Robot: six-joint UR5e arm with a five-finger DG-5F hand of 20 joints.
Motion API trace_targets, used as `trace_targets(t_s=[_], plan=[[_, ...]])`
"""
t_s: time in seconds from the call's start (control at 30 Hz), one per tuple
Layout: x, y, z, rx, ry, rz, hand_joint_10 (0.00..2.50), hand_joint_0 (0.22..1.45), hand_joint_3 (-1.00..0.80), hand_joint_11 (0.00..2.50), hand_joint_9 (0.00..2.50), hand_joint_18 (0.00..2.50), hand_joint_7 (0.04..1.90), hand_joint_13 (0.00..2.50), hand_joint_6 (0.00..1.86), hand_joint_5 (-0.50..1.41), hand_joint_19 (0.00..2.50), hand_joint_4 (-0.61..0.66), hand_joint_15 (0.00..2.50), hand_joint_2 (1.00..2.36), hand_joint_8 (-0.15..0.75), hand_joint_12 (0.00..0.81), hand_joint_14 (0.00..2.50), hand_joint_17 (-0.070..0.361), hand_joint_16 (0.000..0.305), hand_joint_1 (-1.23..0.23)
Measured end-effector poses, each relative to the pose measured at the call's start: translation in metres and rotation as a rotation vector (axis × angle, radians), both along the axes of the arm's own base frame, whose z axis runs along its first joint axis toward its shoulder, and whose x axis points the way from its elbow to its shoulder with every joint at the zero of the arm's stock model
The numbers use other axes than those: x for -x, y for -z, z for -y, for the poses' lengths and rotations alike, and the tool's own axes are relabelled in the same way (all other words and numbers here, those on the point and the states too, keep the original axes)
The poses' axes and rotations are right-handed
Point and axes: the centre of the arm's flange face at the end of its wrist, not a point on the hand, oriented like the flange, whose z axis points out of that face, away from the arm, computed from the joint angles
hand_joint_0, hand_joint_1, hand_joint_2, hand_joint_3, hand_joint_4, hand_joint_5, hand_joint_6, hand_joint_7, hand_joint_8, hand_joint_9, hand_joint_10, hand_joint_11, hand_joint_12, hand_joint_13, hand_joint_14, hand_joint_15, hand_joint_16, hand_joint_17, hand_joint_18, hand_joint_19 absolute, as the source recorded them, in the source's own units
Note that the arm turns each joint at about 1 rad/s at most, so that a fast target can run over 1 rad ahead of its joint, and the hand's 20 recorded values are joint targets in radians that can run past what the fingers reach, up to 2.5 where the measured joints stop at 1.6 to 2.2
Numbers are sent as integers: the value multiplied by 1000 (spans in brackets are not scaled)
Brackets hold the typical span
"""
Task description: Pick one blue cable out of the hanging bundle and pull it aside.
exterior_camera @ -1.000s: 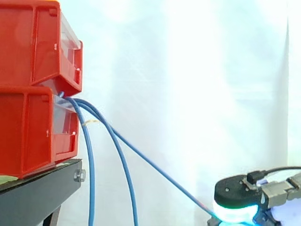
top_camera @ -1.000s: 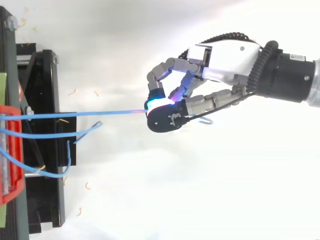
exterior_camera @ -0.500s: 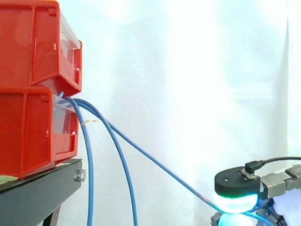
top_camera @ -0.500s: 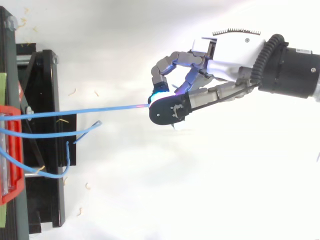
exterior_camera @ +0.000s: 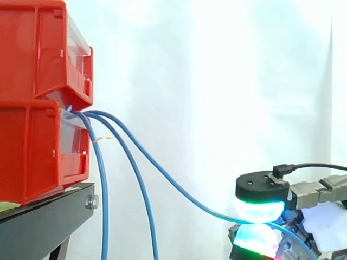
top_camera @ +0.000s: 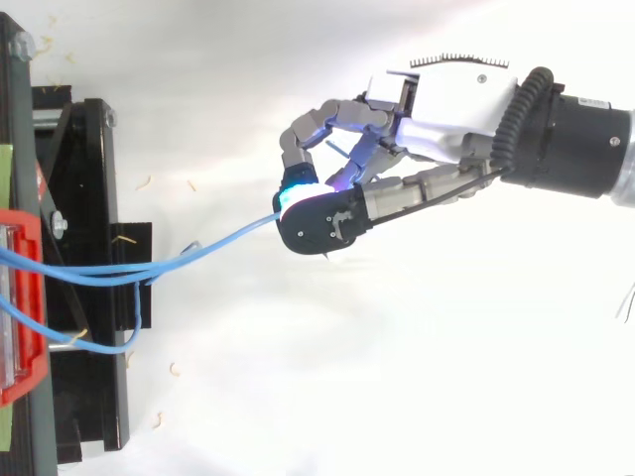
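Out to the right of the bins and well apart from them, the hand (top_camera: 437, 104) has its fingers curled in, and I read it as closed on the work: the glowing fingertips (exterior_camera: 260, 208) pinch one blue cable (exterior_camera: 162, 172) between them. From that pinch the cable climbs leftward in a soft sagging curve to the lip of the lower of the two red bins (exterior_camera: 32, 146), where it goes in under the upper bin. It is separated from the rest but not drawn tight. The two other cables (exterior_camera: 103, 189) leave the same lip and drop nearly straight down beside the black stand (exterior_camera: 43, 222) that carries the bins, with the white curtain (exterior_camera: 217, 81) behind everything. From above I see the held cable angling away from those two, which loop close by the stand, so the picking looks done to me and the step in hand is the pull aside. My next move, as I judge it, calls for carrying the hand further from the bins and off to one side until the sag is taken up, with the pinch firm enough that the thin cable does not slide out. I would go gently, since too hard a tug could disturb the bins.
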Motion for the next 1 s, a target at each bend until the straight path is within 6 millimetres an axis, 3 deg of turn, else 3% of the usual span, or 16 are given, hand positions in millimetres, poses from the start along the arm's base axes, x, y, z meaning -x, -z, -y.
trace_targets(t_s=[1.0], plan=[[-2, -1, -2, -1, -1, 18, 18, 645, 119, 714, 1161, 786, 1411, 914, 929, -106, 491, 25, 668, 1006, 336, 382, 20, 130, 58, -814]])
